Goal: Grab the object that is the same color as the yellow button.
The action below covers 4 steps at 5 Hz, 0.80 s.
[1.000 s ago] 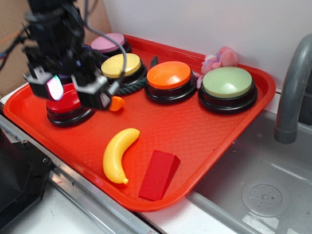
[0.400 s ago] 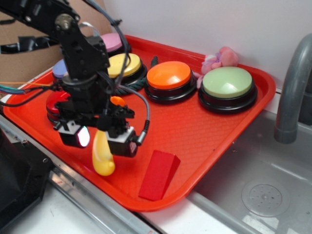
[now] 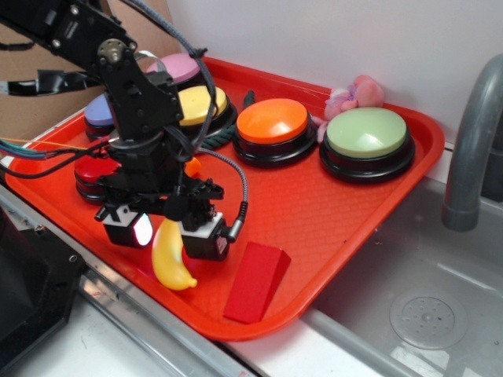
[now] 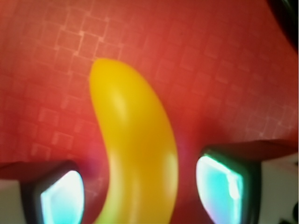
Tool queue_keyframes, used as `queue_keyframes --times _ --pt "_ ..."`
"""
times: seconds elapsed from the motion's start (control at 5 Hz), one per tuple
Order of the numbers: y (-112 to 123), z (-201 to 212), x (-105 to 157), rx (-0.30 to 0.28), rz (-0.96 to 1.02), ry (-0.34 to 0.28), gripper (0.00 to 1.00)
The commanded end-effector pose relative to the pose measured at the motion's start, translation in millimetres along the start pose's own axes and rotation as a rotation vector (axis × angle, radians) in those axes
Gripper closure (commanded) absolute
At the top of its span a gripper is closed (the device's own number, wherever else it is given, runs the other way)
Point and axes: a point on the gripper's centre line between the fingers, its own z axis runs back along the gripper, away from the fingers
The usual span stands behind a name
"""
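Observation:
The yellow toy banana [image 3: 171,255] lies on the red tray [image 3: 330,212] near its front edge. My gripper [image 3: 167,232] is lowered over it, open, with one finger on each side. In the wrist view the banana [image 4: 138,154] fills the gap between the two glowing pads [image 4: 63,198], and a strip of tray shows on both sides of it, so the pads do not touch it. The yellow button [image 3: 206,104] sits at the tray's back left, partly hidden by my arm.
A red wedge block [image 3: 256,280] lies just right of the banana. Orange button [image 3: 272,126], pale green button [image 3: 367,137], pink button [image 3: 179,67], a red button [image 3: 94,169] and a small orange carrot [image 3: 191,166] share the tray. A sink and grey faucet [image 3: 471,141] stand at right.
The gripper has come from the tray's back left down over the banana and sunk lower around it. The banana has turned slightly; its tip now points right.

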Motion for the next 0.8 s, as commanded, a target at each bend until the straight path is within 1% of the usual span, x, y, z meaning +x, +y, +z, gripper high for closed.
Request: queue_keyframes --times 0.0,0.2,0.4,0.6 --pt "1 13 6 -0.011 0.055 -0.081 1.00" --pt "0 28 15 -0.003 0.059 -0.087 1.00" --pt "4 75 33 0.106 -0.031 -0.114 1.00" --pt "12 109 44 0.107 -0.101 -0.142 1.00"
